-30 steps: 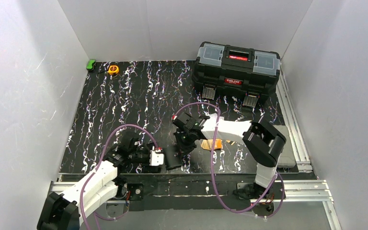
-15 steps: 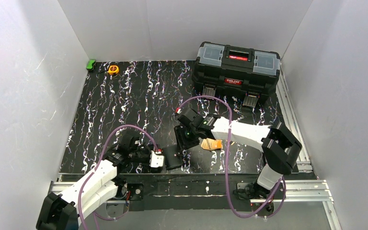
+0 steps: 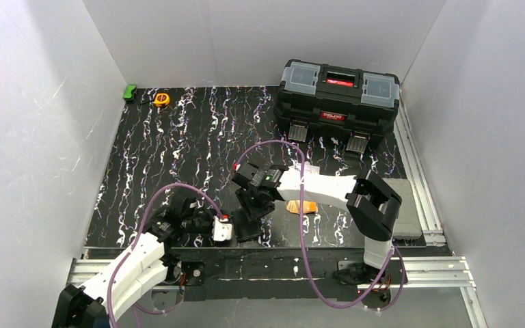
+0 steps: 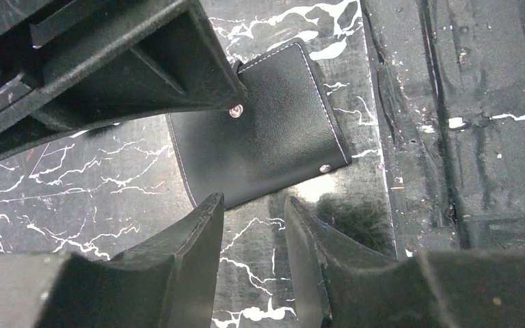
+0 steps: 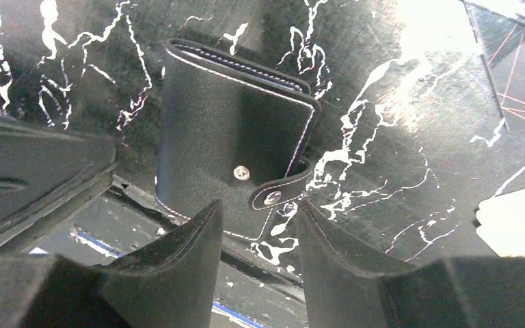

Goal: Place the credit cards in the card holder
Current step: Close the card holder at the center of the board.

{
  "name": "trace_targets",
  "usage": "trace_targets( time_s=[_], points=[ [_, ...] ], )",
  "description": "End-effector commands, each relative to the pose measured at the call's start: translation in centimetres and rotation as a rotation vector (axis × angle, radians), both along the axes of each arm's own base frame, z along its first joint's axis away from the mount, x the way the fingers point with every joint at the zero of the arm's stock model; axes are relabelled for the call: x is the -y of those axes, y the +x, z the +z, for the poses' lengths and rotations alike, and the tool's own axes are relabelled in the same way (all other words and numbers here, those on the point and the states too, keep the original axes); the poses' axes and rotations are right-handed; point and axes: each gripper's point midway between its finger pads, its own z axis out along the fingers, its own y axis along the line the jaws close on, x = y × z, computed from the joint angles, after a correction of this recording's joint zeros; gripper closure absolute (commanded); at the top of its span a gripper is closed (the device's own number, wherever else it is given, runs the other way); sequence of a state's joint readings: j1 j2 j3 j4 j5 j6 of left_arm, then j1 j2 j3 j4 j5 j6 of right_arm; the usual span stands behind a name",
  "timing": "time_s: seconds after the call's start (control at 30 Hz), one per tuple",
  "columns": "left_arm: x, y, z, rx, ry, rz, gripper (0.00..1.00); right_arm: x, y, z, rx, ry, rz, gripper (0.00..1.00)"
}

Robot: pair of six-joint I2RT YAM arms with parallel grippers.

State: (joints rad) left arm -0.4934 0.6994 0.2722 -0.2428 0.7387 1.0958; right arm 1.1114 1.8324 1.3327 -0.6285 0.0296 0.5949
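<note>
Surface: the desk (image 3: 178,150) is a black top streaked with white veining. Plain white walls (image 3: 34,137) close it in at the left, back and right of the overhead frame. Aluminium rails (image 3: 420,178) run along its right and bottom edges.

Away from the work: a black toolbox (image 3: 338,96) at upper right, a yellow tape measure (image 3: 161,99) and a small green object (image 3: 130,91) at upper left.

The card holder (image 3: 248,229) lies folded flat at lower centre of the overhead frame, by the desk's near edge, between the two arms. In my right wrist view its clasp tab (image 5: 277,193) wraps round the edge. The tab's snap sits beside the stud on the cover, not over it.

I can make out several cards, orange and pale, fanned flat on the desk to the right of the holder and apart from it.

The left end effector (image 3: 234,229) comes in from lower left. Its tips (image 4: 254,208) are narrowly apart, with bare desk in the gap and the holder's edge just beyond; it holds nothing.

The right end effector (image 3: 248,213) hangs over the holder with its fingers (image 5: 256,219) moderately apart and the clasp tab just ahead of the gap. I cannot tell whether they touch the leather.
</note>
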Motion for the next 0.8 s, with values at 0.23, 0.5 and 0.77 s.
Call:
trace_targets(
  time_s=[0.23, 0.5, 0.77],
  points=[
    [-0.43, -1.18, -0.58, -0.026, 0.011, -0.01, 0.63, 0.03, 1.62, 0.48, 0.063, -0.064, -0.018, 0.58],
    [-0.41, -1.1, -0.46, -0.027, 0.012, -0.009, 0.64, 0.1, 1.43, 0.3, 0.055, -0.07, -0.016, 0.66],
    [-0.49, -1.18, -0.55, -0.024, 0.012, -0.006, 0.64, -0.71, 0.91, 0.22, 0.052, -0.081, 0.016, 0.54]
  ],
)
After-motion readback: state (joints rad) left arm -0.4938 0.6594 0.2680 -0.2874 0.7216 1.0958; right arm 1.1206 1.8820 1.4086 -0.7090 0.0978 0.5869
